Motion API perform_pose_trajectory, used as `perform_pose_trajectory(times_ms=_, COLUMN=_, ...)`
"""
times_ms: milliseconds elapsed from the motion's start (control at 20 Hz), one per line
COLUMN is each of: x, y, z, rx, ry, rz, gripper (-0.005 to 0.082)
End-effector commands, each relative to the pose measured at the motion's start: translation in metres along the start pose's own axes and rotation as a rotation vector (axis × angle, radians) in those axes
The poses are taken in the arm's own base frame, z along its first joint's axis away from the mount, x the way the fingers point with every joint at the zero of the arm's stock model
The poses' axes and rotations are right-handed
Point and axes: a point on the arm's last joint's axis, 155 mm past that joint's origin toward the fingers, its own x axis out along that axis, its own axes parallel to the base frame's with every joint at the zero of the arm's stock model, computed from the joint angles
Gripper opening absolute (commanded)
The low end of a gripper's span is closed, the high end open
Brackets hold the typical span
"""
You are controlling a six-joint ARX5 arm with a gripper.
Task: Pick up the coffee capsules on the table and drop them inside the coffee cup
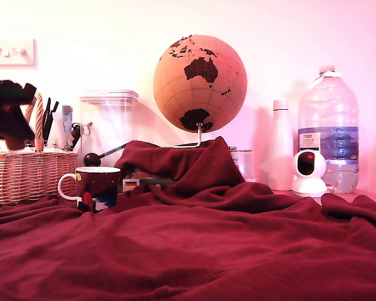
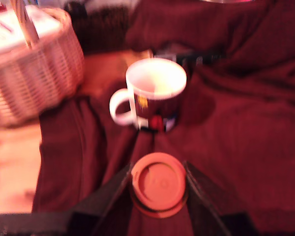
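Observation:
In the wrist view my gripper (image 2: pixel 158 186) is shut on an orange-brown coffee capsule (image 2: pixel 159 183), its flat round rim facing the camera between the two dark fingers (image 2: pixel 113 191). It hangs above the rumpled dark red cloth of the table (image 2: pixel 246 147), a short way from the coffee cup (image 2: pixel 155 96). That cup is a dark maroon mug with a white handle; its white inside looks empty. In the exterior view the cup (image 1: pixel 99 187) stands at the left on the cloth (image 1: pixel 207 251). A dark part of my arm (image 1: pixel 6 116) shows at the far left, above and left of the cup.
A wicker basket (image 1: pixel 28 175) (image 2: pixel 29 73) stands close to the cup, with bare wood (image 2: pixel 10 167) beside it. Behind are a clear canister (image 1: pixel 113 125), a globe (image 1: pixel 200 81), a raised cloth fold (image 1: pixel 188 163), a white bottle (image 1: pixel 281 147), a small white camera (image 1: pixel 309 172) and a large water bottle (image 1: pixel 329 128).

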Motion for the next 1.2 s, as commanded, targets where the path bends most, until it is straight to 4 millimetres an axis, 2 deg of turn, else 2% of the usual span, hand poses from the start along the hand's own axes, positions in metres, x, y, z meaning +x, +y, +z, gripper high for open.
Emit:
perform_pose_trajectory(times_ms=0, x=-0.002, y=-0.001, z=0.017, rx=-0.009, ry=-0.057, rz=-0.004, gripper=0.0215)
perform_pose_trajectory(times_ms=350, x=-0.002, y=-0.005, z=0.057, rx=-0.014, ry=-0.17, rz=-0.021, gripper=0.0215)
perform_pose_trajectory(times_ms=500, x=0.007, y=-0.01, z=0.069, rx=-0.006, ry=-0.176, rz=-0.044, gripper=0.0215)
perform_pose_trajectory(times_ms=1000, x=0.067, y=-0.023, z=0.095, rx=0.027, ry=-0.135, rz=-0.079, gripper=0.0215)
perform_pose_trajectory(times_ms=1150, x=0.084, y=-0.026, z=0.096, rx=0.028, ry=-0.102, rz=-0.093, gripper=0.0215)
